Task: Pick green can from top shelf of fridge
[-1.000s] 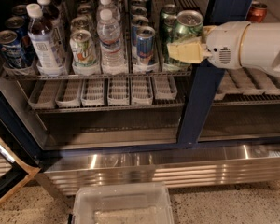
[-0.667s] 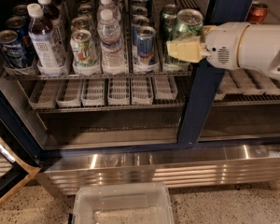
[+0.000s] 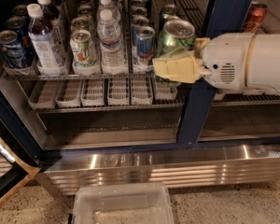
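Observation:
My gripper (image 3: 171, 62) is at the right end of the top shelf (image 3: 60, 77) of the fridge (image 3: 199, 107). It is shut on a green can (image 3: 178, 37) with a silver top. One cream finger (image 3: 173, 69) lies across the can's front and the other is hidden behind it. The can is held upright at the shelf's front edge, just left of the dark blue door post. Another green can (image 3: 168, 12) stands farther back in the same lane.
On the top shelf, left of the held can, stand a blue-and-silver can (image 3: 145, 42), water bottles (image 3: 111, 42), a white can with green and red marks (image 3: 83, 49) and a blue can (image 3: 8, 49). A red can (image 3: 255, 14) is behind the post. A lower rack of small trays (image 3: 94, 91), a steel base panel (image 3: 177, 168) and a clear floor bin (image 3: 122, 204) lie below.
My gripper and the green can have shifted slightly left and down, toward the fridge's front. The grip on the can is unchanged.

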Controlling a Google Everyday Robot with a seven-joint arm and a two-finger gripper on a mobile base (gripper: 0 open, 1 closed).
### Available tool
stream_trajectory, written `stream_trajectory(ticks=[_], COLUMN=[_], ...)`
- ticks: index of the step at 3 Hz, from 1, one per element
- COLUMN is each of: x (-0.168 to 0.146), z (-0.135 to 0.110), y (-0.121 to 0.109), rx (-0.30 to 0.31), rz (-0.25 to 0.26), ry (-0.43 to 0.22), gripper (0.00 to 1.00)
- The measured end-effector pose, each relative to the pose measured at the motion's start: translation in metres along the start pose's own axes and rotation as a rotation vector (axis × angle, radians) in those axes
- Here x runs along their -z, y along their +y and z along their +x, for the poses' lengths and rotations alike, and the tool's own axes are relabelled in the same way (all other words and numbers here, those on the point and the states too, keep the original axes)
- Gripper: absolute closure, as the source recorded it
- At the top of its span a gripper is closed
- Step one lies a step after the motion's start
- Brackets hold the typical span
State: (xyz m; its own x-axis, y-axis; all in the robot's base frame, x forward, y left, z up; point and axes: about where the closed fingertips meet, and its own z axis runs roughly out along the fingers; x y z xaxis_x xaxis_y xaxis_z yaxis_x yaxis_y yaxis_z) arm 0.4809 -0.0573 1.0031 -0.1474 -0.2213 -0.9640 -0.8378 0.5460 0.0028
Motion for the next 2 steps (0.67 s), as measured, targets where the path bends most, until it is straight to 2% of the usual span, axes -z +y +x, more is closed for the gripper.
stream_trajectory(ticks=[1,2], x=[0.013,0.0126], z=[-0.0009,0.0026], y=[0.0314,0.0324], rx=[0.017,0.018], rz=[-0.02,-0.021], ry=[0.043,0.044], gripper=[1.0,1.0])
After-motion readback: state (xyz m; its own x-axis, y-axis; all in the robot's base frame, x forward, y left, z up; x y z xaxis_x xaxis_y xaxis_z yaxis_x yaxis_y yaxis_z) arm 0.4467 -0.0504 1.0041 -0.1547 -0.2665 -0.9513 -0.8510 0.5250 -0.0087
